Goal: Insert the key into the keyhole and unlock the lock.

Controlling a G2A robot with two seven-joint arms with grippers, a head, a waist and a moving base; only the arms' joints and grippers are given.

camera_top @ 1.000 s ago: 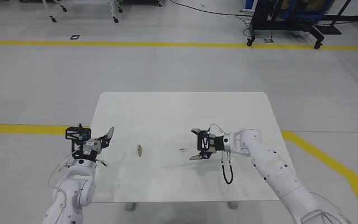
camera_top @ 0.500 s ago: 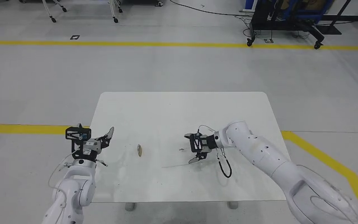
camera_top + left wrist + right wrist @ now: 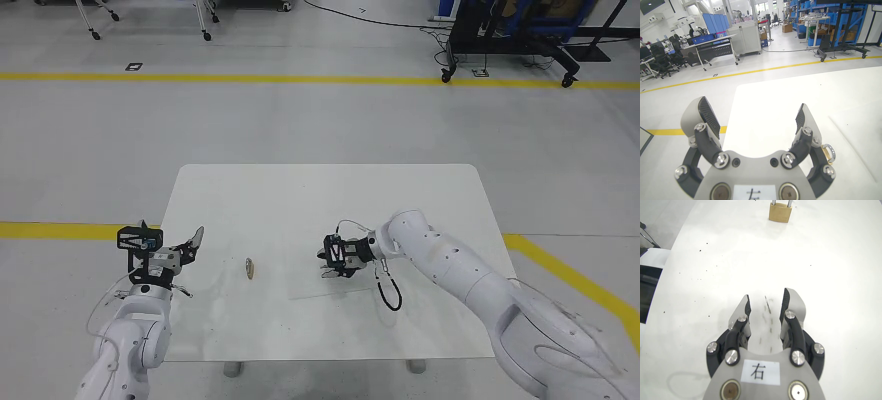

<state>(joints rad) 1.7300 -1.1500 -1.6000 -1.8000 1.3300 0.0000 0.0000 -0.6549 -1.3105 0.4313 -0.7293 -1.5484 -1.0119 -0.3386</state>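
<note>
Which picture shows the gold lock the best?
The right wrist view: the lock lies in the open, its brass body plain. The left wrist view shows part of it behind the left gripper; the top view, a tiny speck.

Pale floor (image 3: pixel 300 120) crossed by yellow lines (image 3: pixel 300 78); blue shelving (image 3: pixel 849 22) behind.

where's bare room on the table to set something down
The far half of the table, beyond lock and key, is bare, as is the near strip in front of the lock. It is crowded where the right gripper straddles the key.
</note>
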